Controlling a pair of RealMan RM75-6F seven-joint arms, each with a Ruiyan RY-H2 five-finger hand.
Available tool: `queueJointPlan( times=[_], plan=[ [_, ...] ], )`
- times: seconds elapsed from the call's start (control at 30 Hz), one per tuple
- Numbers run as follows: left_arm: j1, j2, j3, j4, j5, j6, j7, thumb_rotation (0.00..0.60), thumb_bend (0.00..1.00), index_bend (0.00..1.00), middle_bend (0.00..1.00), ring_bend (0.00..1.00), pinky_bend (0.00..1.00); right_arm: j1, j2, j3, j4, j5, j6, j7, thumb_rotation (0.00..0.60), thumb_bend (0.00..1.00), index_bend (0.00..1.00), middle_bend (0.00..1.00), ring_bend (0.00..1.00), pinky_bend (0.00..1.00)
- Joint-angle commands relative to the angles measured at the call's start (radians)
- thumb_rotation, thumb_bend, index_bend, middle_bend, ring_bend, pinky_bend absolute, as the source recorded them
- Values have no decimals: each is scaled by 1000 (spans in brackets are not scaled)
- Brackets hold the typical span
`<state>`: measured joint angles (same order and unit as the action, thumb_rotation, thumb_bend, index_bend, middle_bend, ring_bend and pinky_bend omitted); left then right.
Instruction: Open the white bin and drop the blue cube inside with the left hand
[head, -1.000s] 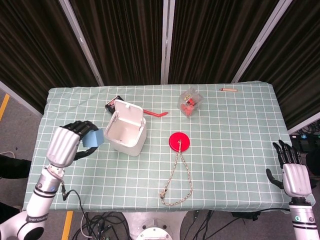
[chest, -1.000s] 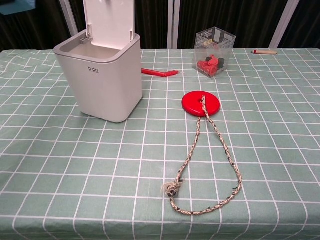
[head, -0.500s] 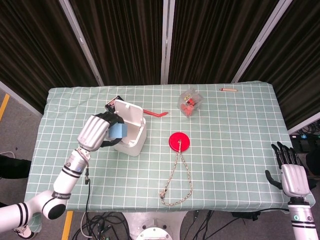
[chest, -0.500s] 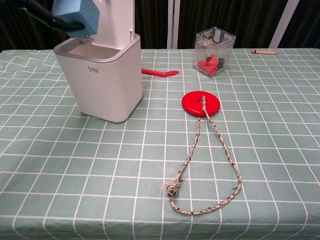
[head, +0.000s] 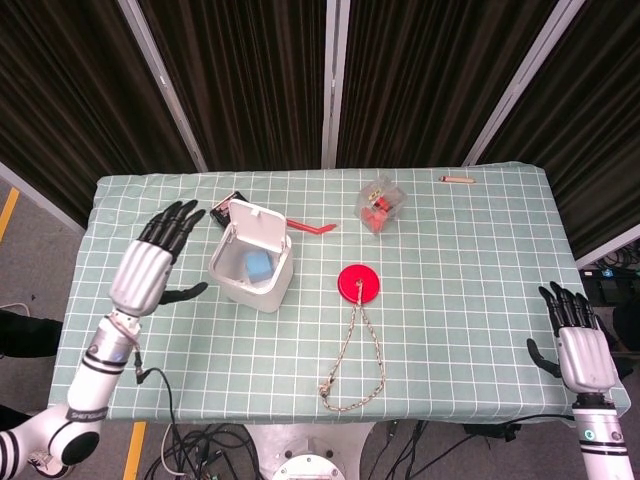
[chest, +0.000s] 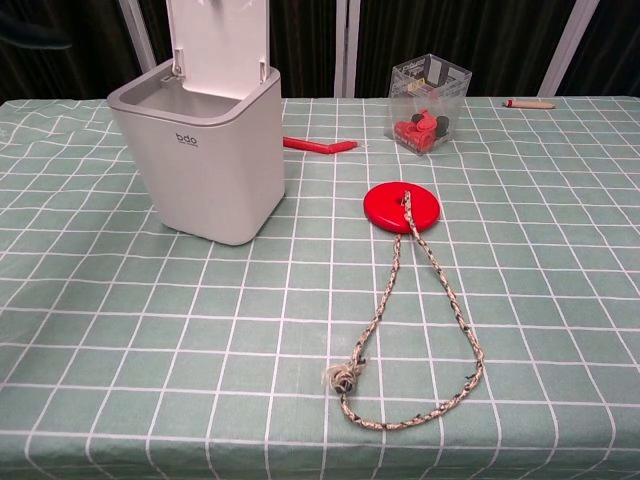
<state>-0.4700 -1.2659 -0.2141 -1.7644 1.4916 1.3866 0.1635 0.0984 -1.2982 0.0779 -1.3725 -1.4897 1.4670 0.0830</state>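
Since the blue cube (head: 258, 266) now lies inside the white bin (head: 252, 270), whose lid stands upright, my left robot hand (head: 150, 264) hovers just left of the bin, fingers spread wide and empty.

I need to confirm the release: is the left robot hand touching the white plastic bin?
Apart. The head view shows green tablecloth between the open left robot hand and the white plastic bin.
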Motion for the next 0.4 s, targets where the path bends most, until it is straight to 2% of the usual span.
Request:
queueJointPlan(
  times=[0.03,0.1,0.23,0.4],
  plan=[
    [138,40,116,7,28,111,33,600,18,54,47,0,151,-1,4,-2,-1,0,-1,-1,600,269,0,0,0,0],
    [202,36,182,57,40,146,16,600,20,54,47,0,147,-3,5,-4,-1,-5,5,-1,600,269,0,0,0,0],
    [285,0,260,183,45,172,-49,600,24,54,47,0,141,-8,5,-11,-11,-25,24,-5,600,267,0,0,0,0],
    [325,-68,262,352,51,205,-65,600,31,54,47,0,141,-13,-6,-22,-31,-37,32,-46,600,263,0,0,0,0]
  ],
)
